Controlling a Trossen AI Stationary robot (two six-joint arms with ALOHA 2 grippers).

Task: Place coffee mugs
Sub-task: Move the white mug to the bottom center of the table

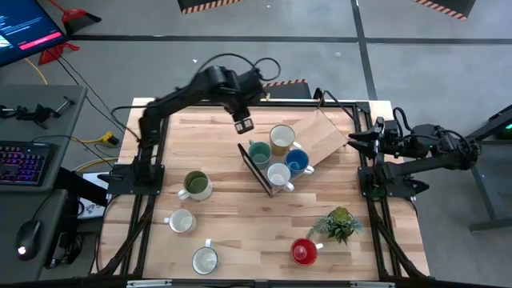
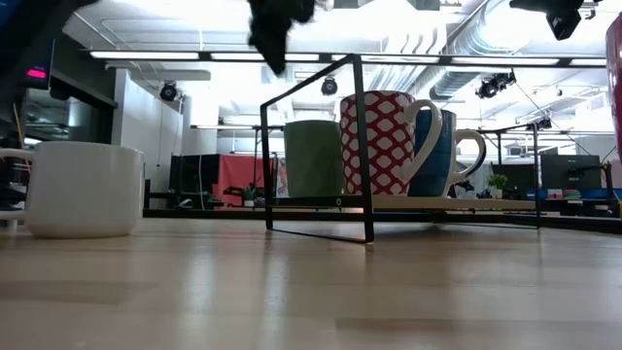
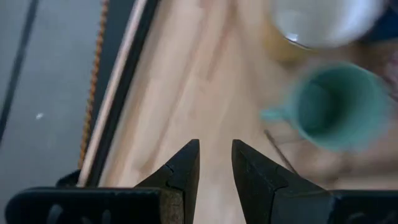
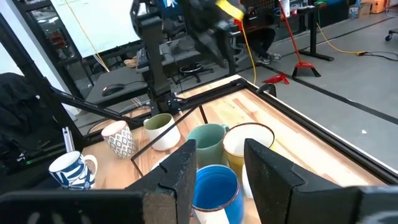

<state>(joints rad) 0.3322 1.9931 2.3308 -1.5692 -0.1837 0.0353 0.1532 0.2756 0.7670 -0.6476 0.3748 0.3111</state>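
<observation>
Four coffee mugs stand together on a wooden board [image 1: 326, 134] with a black wire frame [image 1: 258, 166]: cream-yellow [image 1: 282, 138], teal [image 1: 258, 152], blue [image 1: 297, 161] and white [image 1: 278, 174]. Loose on the table stand an olive green mug [image 1: 194, 185], two white mugs [image 1: 182, 221] [image 1: 205, 258] and a red mug [image 1: 303, 251]. My left gripper [image 1: 243, 125] hangs above the table just left of the cream-yellow and teal mugs, pointing steeply down. It is open [image 3: 216, 144] with nothing between its fingers. My right gripper [image 1: 352, 140] waits open [image 4: 221, 146] at the table's right edge.
A small green potted plant [image 1: 338, 222] stands at the near right, beside the red mug. The loose mugs stand between the frame and the table's left and near edges. The low view shows a white mug [image 2: 83, 190] close at the left and the frame [image 2: 360, 146] in the middle.
</observation>
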